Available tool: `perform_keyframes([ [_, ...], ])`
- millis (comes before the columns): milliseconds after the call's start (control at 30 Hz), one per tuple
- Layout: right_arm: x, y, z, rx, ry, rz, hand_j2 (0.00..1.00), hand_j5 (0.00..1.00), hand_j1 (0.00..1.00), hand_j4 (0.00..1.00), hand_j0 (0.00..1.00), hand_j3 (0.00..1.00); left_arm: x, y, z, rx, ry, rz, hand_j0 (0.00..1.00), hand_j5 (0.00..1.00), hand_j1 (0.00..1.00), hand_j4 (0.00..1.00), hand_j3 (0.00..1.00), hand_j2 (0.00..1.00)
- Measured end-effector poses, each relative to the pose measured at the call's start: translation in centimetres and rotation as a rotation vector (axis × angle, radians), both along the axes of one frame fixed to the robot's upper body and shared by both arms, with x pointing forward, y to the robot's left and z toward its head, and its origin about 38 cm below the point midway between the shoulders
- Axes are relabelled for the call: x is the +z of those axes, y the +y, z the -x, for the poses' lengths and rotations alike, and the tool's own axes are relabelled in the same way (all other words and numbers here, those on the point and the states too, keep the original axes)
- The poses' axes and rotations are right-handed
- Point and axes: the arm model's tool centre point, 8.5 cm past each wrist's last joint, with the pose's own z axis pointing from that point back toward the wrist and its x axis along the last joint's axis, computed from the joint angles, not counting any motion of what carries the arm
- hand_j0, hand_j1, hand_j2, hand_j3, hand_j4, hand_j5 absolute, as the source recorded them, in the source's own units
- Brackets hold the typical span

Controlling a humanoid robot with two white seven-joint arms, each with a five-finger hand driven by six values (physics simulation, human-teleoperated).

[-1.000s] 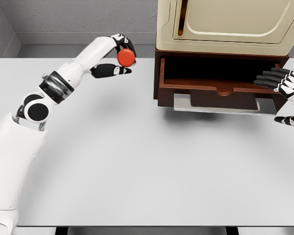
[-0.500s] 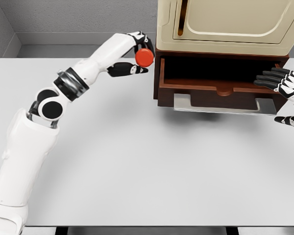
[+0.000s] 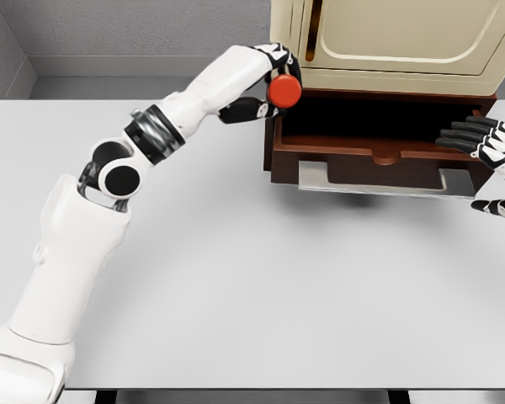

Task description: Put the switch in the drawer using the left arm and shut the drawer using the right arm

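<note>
So the left robot hand [image 3: 265,88] has swung a good way right over the last second. It was out over the open tabletop [image 3: 236,278] before, and now it's up against the left wall of the drawer [image 3: 362,147], pinching the switch [image 3: 284,91] between thumb and fingertips. The switch, that red round thing, sits on the drawer side of the hand, just above the top left corner of the open drawer and not inside it yet. I'd say the carry is basically done and the drop is what's left.

Clearance looks fine to me. The cream cabinet [image 3: 396,42] is behind the hand, and the drawer's left wall is right beneath the switch, but the hand has free room to slide further right. Inside the drawer it looks dark and roomy, nothing I can make out in there.

Way over on the far side, the right robot hand [image 3: 488,168] waits by the drawer's right end, fingers stretched out flat and holding nothing, same spot as before.
</note>
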Motion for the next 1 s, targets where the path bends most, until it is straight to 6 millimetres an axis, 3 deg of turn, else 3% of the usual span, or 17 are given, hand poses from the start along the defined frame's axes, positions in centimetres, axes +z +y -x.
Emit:
perform_keyframes([
  [267,0.0,0.0,0.0,0.0,0.001,0.0,1.0,1.0,1.0,1.0,1.0,1.0,0.9,-1.7,-0.2,-0.006,-0.038,-0.03,0.22,0.22,0.22,0.22,0.22,0.22],
  [567,0.0,0.0,0.0,-0.001,0.0,-0.002,1.0,1.0,1.0,1.0,1.0,1.0,0.5,-3.3,-1.1,-0.011,-0.02,-0.061,0.22,0.22,0.22,0.22,0.22,0.22],
  [833,0.0,0.0,0.0,-0.001,0.0,-0.002,1.0,1.0,1.0,1.0,1.0,1.0,0.1,-5.0,-0.6,-0.037,-0.028,-0.079,0.23,0.23,0.23,0.23,0.23,0.23],
  [900,0.0,0.0,0.0,-0.001,0.0,-0.002,1.0,1.0,1.0,1.0,1.0,1.0,0.0,-5.2,-0.5,-0.043,-0.029,-0.082,0.35,0.35,0.35,0.35,0.35,0.35],
  [933,0.0,0.0,0.0,-0.001,0.0,-0.002,1.0,1.0,1.0,1.0,1.0,1.0,0.0,-5.3,-0.5,-0.044,-0.03,-0.083,0.55,0.55,0.55,0.55,0.55,0.55],
  [1000,0.0,0.0,0.0,-0.001,0.0,-0.002,1.0,1.0,1.0,1.0,1.0,1.0,0.2,-5.4,-0.6,-0.042,-0.035,-0.086,0.8,0.8,0.8,0.8,0.8,0.8],
])
